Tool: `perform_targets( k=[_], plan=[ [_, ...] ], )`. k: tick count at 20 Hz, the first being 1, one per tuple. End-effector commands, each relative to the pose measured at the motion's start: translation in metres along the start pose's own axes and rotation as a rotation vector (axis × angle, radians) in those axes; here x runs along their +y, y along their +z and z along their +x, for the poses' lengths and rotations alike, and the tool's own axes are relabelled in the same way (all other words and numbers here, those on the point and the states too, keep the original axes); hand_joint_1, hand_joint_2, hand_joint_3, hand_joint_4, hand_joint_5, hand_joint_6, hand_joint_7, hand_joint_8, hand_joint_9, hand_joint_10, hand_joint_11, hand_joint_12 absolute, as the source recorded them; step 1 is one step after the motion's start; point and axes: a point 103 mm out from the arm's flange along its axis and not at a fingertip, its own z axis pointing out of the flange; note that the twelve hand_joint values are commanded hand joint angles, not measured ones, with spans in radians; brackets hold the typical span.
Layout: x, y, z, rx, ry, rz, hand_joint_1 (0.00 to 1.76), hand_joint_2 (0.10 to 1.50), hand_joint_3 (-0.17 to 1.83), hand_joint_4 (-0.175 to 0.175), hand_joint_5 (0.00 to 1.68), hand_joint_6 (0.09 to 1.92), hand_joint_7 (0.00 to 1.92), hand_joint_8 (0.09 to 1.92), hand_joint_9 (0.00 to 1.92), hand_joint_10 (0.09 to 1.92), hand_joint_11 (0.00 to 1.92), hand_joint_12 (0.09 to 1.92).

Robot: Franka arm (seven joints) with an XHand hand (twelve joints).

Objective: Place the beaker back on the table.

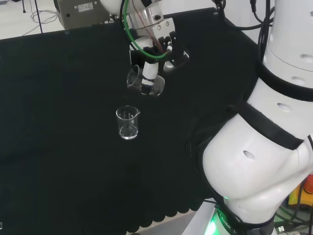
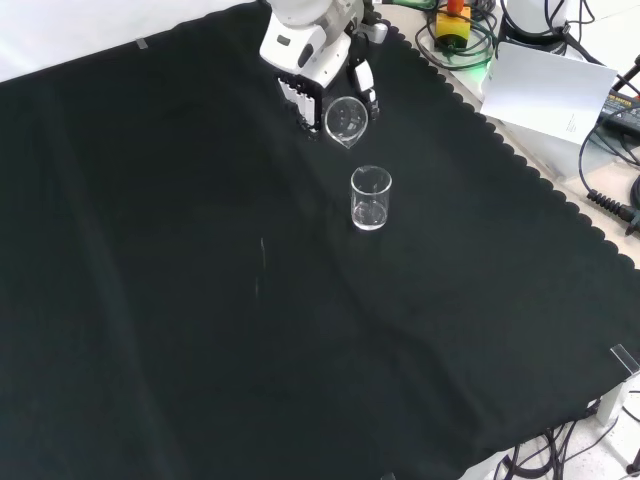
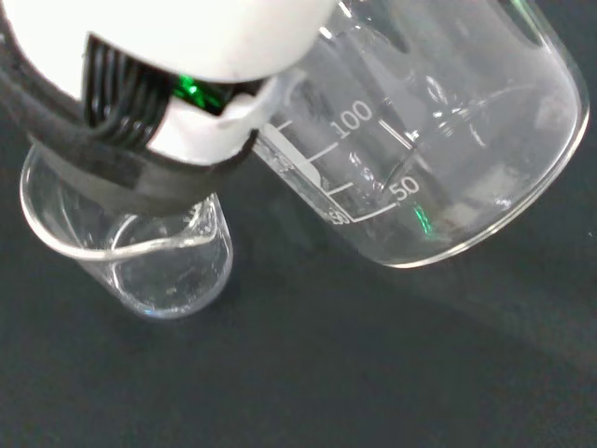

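The hand (image 1: 156,51) (image 2: 310,60) is shut on a clear glass beaker (image 1: 144,82) (image 2: 346,121) (image 3: 438,140), held tilted on its side above the black cloth. The beaker looks empty and carries white scale marks. A finger (image 3: 177,103) curls over its wall in the wrist view. A second, smaller clear beaker (image 1: 128,122) (image 2: 370,198) (image 3: 140,252) stands upright on the cloth, a short way from the held one, nearer the bench's front edge in the head view. The two beakers are apart.
The black cloth (image 1: 58,147) (image 2: 200,300) covers the bench, with a scalloped edge (image 2: 540,190) at the right in the front view. The arm's white links (image 1: 264,147) stand at the head view's right. Cables and a white sheet (image 2: 545,90) lie off the cloth.
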Motion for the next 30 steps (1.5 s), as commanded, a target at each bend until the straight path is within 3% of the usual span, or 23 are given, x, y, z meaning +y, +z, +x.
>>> perform_targets(
  k=[1,12,16,21,30],
  plan=[
    [0.009,0.005,-0.019,0.076,-0.054,-0.078,1.31,0.68,0.61,-0.175,1.24,0.68,1.30,0.65,1.70,0.17,1.37,0.62],
    [0.051,0.013,-0.053,0.191,-0.131,-0.174,1.31,0.69,0.61,-0.175,1.24,0.68,1.30,0.65,1.70,0.17,1.37,0.62],
    [0.074,0.021,-0.060,0.245,-0.193,-0.225,1.31,0.69,0.60,-0.175,1.24,0.68,1.30,0.65,1.68,0.17,1.37,0.62],
    [0.100,0.032,-0.063,0.310,-0.237,-0.261,1.31,0.71,0.57,-0.175,1.23,0.69,1.28,0.66,1.67,0.17,1.36,0.63],
    [0.135,0.055,-0.081,0.460,-0.249,-0.333,1.30,0.75,0.49,-0.175,1.22,0.67,1.28,0.64,1.64,0.17,1.35,0.64]
  ],
)
